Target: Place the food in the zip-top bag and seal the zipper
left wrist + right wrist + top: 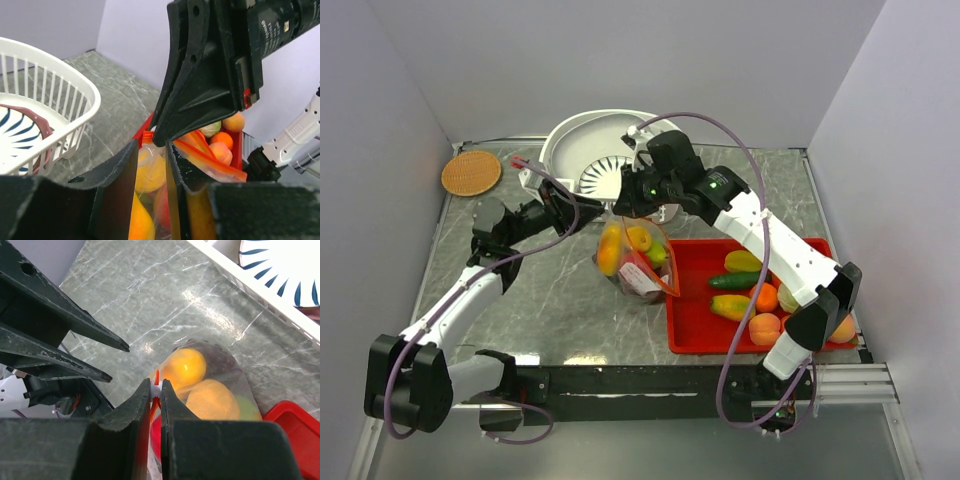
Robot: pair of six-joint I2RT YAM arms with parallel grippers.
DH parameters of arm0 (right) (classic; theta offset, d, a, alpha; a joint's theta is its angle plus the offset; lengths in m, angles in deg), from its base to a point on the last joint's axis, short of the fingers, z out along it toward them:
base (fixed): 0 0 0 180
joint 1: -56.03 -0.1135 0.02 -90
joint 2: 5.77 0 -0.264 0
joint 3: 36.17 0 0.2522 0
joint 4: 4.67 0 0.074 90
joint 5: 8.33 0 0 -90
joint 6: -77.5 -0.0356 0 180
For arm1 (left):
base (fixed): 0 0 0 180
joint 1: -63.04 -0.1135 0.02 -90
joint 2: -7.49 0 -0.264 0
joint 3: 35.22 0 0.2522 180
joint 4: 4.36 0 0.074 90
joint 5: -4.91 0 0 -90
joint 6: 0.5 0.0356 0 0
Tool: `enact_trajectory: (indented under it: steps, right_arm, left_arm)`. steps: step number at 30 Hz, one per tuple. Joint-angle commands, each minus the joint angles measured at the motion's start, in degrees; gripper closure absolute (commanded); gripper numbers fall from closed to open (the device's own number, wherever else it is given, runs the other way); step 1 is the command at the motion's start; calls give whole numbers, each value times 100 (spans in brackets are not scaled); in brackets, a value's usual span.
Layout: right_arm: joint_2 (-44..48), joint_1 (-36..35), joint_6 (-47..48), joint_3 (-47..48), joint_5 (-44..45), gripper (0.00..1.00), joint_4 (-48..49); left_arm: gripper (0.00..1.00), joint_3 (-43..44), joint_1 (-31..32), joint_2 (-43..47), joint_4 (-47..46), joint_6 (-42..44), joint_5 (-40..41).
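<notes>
**While the Right Jaws Clamp the Zipper's Far End: Strip Axis and Arm Pose**

As seen from above, the red tray (695, 325) lies nearest, on the right of the counter (540, 300), with part of the food (765, 297) on it. Just left of the tray sits the zip-top bag (632, 262), holding the rest.

The zipper (210, 158) runs from a near-right end beside the tray to a far-left end. At that far end the right jaws are clenched on the strip. Its long axis leads away from them toward the tray, so a closing stroke would probably follow that line.

The left jaws are released at the same corner, pinching nothing visible.

The right arm (760, 225) reaches over the tray, wrist turned down. The left arm (460, 295) stretches high and diagonal.

Farthest stands the white basket (565, 150).
</notes>
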Motion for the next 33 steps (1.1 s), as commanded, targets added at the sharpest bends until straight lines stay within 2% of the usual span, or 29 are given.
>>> enact_trajectory:
  steps: [1, 16, 33]
  right_arm:
    - [494, -52, -49, -20, -158, 100, 401]
    - [688, -140, -111, -301, -176, 100, 559]
    - [942, -167, -190, -459, 114, 100, 682]
  left_arm:
    - [66, 220, 33, -117, -207, 88, -424]
    - [55, 475, 279, -390, 66, 317, -723]
    - [55, 589, 446, -556, 338, 449, -978]
